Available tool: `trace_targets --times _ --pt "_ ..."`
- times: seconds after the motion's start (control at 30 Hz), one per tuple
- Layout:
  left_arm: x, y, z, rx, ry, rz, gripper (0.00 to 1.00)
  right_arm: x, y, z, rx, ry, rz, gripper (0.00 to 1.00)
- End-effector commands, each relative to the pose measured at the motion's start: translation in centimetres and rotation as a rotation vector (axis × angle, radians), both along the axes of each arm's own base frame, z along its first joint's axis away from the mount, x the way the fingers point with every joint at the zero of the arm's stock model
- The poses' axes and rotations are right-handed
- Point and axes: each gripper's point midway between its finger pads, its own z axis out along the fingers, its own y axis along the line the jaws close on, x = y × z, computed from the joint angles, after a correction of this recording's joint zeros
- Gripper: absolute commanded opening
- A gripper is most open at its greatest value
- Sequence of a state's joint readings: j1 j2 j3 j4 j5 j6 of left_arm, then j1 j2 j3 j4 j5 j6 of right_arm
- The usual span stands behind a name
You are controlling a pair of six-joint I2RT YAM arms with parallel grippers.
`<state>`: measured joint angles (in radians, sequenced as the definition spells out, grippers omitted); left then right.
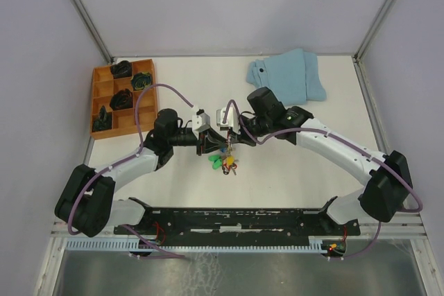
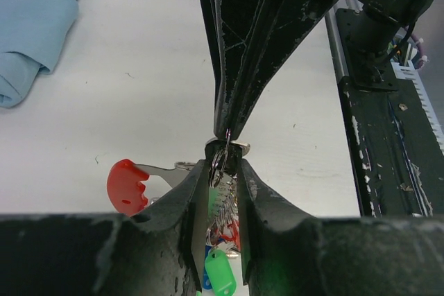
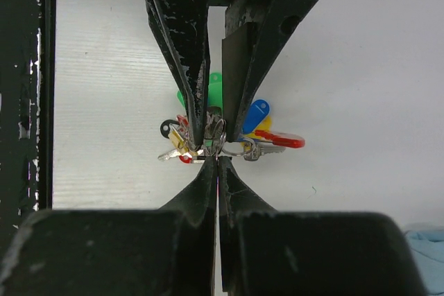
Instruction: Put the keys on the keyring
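The keys (image 1: 223,163) hang in a bunch at mid-table, with green (image 3: 216,89), blue (image 3: 255,114), yellow and red (image 3: 281,141) plastic heads. My left gripper (image 1: 208,146) is closing on the metal keys (image 2: 223,192). A red key head (image 2: 127,185) sticks out to its left and a green tag (image 2: 220,272) hangs below. My right gripper (image 1: 229,141) meets it tip to tip. In the right wrist view the right gripper (image 3: 211,159) is shut on the thin wire of the keyring (image 3: 236,149). That ring also shows in the left wrist view (image 2: 219,161).
An orange tray (image 1: 95,102) with dark black-green lumps stands at the back left. A folded light-blue cloth (image 1: 288,75) lies at the back right and shows in the left wrist view (image 2: 28,25). A black rail (image 1: 236,220) runs along the near edge.
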<state>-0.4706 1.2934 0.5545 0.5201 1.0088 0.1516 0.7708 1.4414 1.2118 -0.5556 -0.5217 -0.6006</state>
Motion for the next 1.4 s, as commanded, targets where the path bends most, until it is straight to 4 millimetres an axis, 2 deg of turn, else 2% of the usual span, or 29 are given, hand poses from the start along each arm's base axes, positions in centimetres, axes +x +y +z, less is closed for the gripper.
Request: trace_targets --times 0.0,0.03,0.1,0.13,0.37,0.47,0.63,1.0,1.2,1.37 --pt "0.1 -0.4 1.9 -0.032 -0.087 -0.055 0.25 0.0 1.7 3.0 0.077 -0.038 0.06 0.01" --pt "0.1 -0.5 2.0 -0.032 -0.087 -0.055 0.21 0.0 1.7 2.8 0.073 -0.034 0.061 0.01" --pt "0.2 -0.4 2.0 -0.031 -0.087 -0.05 0.06 0.0 1.5 2.7 0.064 -0.036 0.059 0.01" --pt "0.3 -0.4 2.0 -0.03 -0.088 -0.045 0.03 0.1 1.3 2.6 0.054 -0.037 0.051 0.01" --pt "0.9 -0.4 2.2 -0.029 -0.079 -0.005 0.03 0.4 -0.9 1.8 -0.015 -0.079 -0.024 0.01" --pt "1.2 -0.4 2.3 -0.033 -0.077 0.012 0.03 0.3 -1.4 0.8 -0.043 -0.064 -0.038 0.01" --pt "1.8 -0.3 2.9 -0.056 -0.073 0.059 0.03 -0.4 -1.1 -0.6 -0.046 -0.004 -0.026 0.01" --pt "2.5 -0.1 3.5 -0.084 -0.065 0.122 0.03 -0.4 -0.5 -2.8 -0.037 0.044 -0.042 0.01" --pt "2.5 -0.1 3.9 -0.102 -0.07 0.126 0.03 0.0 0.9 -2.3 0.029 0.043 -0.043 0.01" --pt "2.5 0.1 3.6 -0.092 -0.079 0.132 0.03 1.0 0.6 -1.3 0.029 -0.014 -0.069 0.01"
